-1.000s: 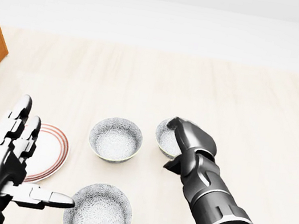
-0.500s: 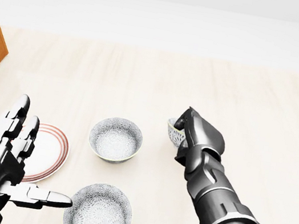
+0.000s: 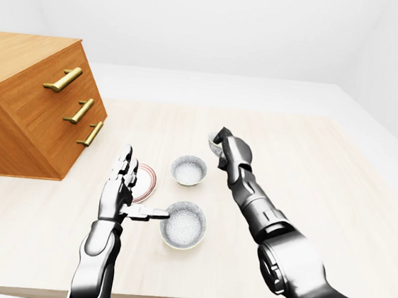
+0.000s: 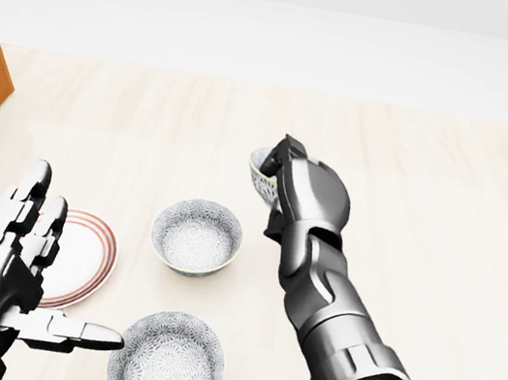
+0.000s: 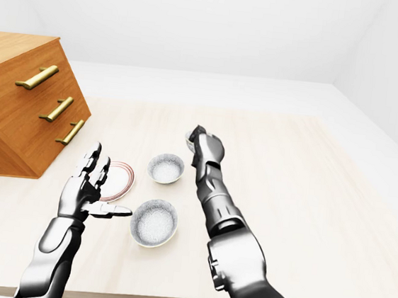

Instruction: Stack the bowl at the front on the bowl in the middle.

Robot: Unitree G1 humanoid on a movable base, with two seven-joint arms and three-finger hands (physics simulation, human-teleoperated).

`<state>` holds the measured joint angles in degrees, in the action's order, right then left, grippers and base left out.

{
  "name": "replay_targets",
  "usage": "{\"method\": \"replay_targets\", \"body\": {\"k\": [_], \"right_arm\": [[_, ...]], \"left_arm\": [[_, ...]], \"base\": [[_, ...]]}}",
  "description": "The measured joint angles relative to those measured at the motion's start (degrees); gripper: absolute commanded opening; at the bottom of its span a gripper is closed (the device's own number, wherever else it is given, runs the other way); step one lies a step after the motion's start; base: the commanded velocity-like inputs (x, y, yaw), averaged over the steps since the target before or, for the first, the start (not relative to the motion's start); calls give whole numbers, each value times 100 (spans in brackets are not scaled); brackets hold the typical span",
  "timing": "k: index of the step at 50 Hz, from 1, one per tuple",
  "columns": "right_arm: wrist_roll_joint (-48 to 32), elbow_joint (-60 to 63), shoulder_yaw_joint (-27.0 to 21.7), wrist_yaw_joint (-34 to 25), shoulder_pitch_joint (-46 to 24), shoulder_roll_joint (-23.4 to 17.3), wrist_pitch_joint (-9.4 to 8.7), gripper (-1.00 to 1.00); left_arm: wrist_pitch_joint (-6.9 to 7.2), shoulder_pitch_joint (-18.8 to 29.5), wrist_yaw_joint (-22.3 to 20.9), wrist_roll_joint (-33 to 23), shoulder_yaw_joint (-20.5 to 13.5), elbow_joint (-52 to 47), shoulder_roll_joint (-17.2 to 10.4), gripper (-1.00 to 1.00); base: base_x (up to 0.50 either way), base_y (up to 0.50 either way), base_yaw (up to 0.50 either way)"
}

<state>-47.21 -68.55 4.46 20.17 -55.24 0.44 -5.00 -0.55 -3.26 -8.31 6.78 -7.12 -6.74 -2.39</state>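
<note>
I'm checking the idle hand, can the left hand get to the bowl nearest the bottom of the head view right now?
Probably yes. The left hand is open and empty, its thumb pointing at that bowl with only bare table between them; the plate lies off that path.

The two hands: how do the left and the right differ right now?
The right hand is closed round a small patterned bowl, held clear of the table; the left hand holds nothing, fingers spread open. In the head view the right hand is up near the middle, to the right of the middle bowl; the left is at lower left, its thumb pointing toward the nearest bowl, beside the striped plate. Both are silver three-finger hands.
</note>
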Motion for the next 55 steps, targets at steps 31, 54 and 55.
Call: {"method": "replay_targets", "body": {"k": [31, 54, 55], "right_arm": [[-844, 2065, 616, -453, 1347, 1006, 37, -100], [-912, 1189, 686, -52, 1141, 1201, 144, -80], [-932, 1273, 696, -81, 1178, 1213, 130, -80]], "left_arm": [[-77, 8, -19, 15, -1, 92, -8, 100], [-145, 14, -34, 20, -10, 169, -13, 100], [-148, 15, -34, 20, -11, 172, -13, 100]], "base": [[0, 0, 0], [0, 0, 0], [0, 0, 0]]}}
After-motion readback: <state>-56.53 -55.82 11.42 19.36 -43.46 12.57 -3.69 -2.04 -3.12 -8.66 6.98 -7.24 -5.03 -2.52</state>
